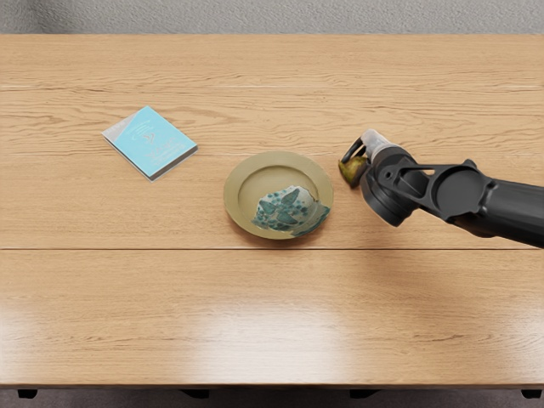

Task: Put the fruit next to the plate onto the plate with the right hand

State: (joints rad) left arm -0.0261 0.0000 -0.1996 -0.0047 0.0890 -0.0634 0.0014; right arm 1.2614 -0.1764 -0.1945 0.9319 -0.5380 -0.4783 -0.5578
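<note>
From my seat I see the right hand (pixel 372 151) down on the table (pixel 255 323), its arm coming in from the right edge, and it sits right at the fruit (pixel 349 169), a small yellow-green piece just beside the plate (pixel 239 182) on its right-hand side. The fruit rests on the wood, not on the plate, about midway between the far and near edges. The wrist blocks my line of sight, so I cannot tell whether the hand has closed on the fruit or only sits against it. My reading is that the reach is done and the grasp is either under way or about to start; the lift, the short carry left and the set-down are all left to do. A teal-patterned object (pixel 289 211) already occupies the plate's near right part, so I would aim for the bare far left. A blue book (pixel 150 141) lies well apart toward the left edge
</note>
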